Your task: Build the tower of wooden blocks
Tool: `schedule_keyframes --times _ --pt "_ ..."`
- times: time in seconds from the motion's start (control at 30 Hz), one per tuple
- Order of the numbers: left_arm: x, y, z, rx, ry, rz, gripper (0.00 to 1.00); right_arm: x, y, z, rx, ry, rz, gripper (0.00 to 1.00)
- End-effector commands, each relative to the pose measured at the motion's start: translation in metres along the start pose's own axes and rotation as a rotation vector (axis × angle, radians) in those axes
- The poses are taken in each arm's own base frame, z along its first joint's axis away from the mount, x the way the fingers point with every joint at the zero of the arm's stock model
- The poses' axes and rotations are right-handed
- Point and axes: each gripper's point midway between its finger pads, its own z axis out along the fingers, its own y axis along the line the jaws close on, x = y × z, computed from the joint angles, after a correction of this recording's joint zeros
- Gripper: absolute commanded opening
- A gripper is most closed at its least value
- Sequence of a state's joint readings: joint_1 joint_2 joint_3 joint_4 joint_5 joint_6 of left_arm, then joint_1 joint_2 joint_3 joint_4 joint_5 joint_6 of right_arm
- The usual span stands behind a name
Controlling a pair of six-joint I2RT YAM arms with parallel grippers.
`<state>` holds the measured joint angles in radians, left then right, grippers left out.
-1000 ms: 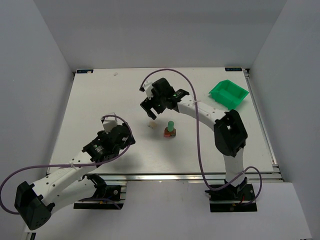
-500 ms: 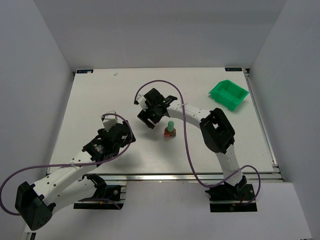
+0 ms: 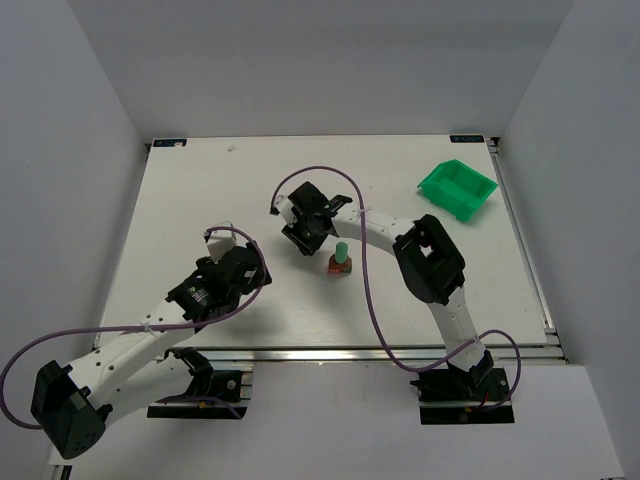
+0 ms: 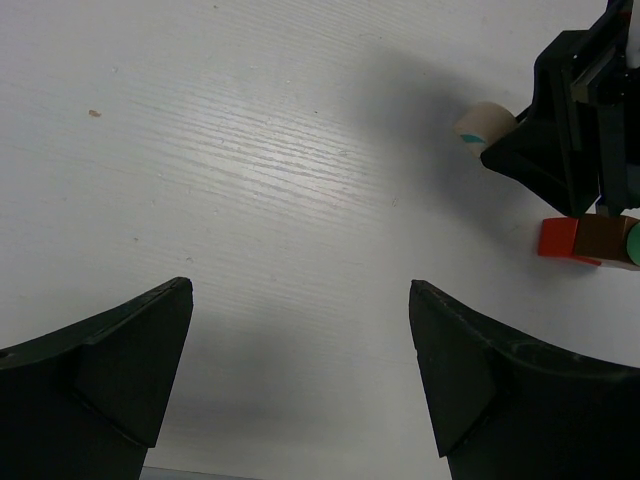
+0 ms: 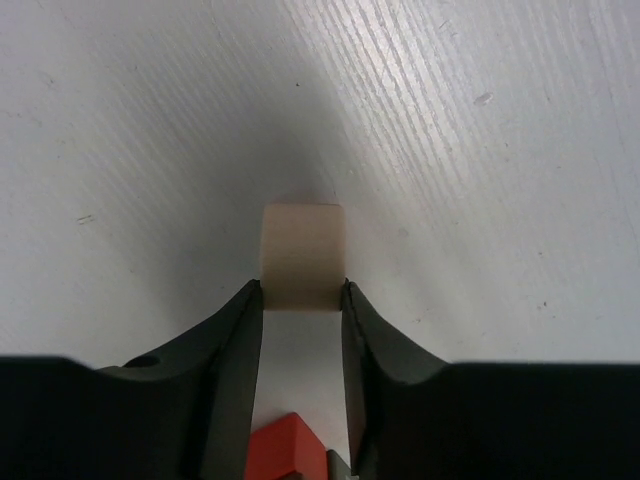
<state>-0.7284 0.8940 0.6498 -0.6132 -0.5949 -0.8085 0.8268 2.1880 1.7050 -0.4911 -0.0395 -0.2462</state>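
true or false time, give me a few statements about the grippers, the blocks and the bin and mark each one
1. The right gripper has its fingers closed on a cream block. True.
2. The left gripper holds a red block. False: its fingers are open with nothing between them.
3. The green bin sits at the far right of the table. True.
4. The cream block sits on top of the tower. False: it is apart from the tower, between the right gripper's fingers, and a pale green block tops the tower.
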Motion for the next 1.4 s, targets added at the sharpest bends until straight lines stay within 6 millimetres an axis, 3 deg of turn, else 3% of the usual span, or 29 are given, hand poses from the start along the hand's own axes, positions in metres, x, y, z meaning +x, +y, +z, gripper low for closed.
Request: schedule_keyframes --times 0.0,0.17,0.27,0.37,0.5,0.6,0.67,0.77,0.87,1.03,1.17,1.37 --pt "-0.014 -0.003 -0.005 0.008 -0.037 -0.018 0.98 -0.006 0.002 0.002 -0.011 -0.028 -0.009 0.29" --pt "-0.014 -0.003 -0.006 0.01 -0.036 -0.021 0.98 -0.017 0.003 -0.007 -0.026 -0.063 -0.039 0.19" --pt "-0.015 -0.004 -0.008 0.019 -0.032 -0.022 0.98 -0.038 0.001 -0.027 -0.036 -0.128 -0.095 0.18" --pt "-0.016 -0.009 -0.011 0.044 -0.022 -0.01 0.98 -0.061 -0.007 -0.06 -0.006 -0.198 -0.186 0.17" --pt "-0.018 -0.011 -0.014 0.048 -0.013 -0.007 0.98 -0.09 -0.018 -0.118 0.039 -0.282 -0.285 0.18" --pt "-0.019 -0.012 -0.016 0.055 -0.009 -0.007 0.98 -0.087 -0.021 -0.15 0.025 -0.271 -0.346 0.17" --pt "-0.021 -0.015 -0.019 0.067 -0.009 0.0 0.98 -0.073 -0.022 -0.163 0.011 -0.23 -0.409 0.18" --pt "-0.026 -0.019 -0.022 0.086 -0.012 0.01 0.98 -0.061 -0.025 -0.203 0.062 -0.238 -0.476 0.18" --pt "-0.031 -0.021 -0.025 0.094 -0.016 0.018 0.98 -0.046 -0.018 -0.227 0.059 -0.234 -0.518 0.19" --pt "-0.037 -0.019 -0.027 0.069 -0.024 0.034 0.98 -0.03 -0.01 -0.239 0.03 -0.219 -0.572 0.2" --pt "-0.042 -0.019 -0.028 0.071 -0.042 0.038 0.98 -0.008 0.003 -0.225 -0.062 -0.165 -0.621 0.21" --pt "-0.048 -0.026 -0.026 0.085 -0.057 0.056 0.98 0.013 0.007 -0.199 -0.116 -0.094 -0.615 0.22"
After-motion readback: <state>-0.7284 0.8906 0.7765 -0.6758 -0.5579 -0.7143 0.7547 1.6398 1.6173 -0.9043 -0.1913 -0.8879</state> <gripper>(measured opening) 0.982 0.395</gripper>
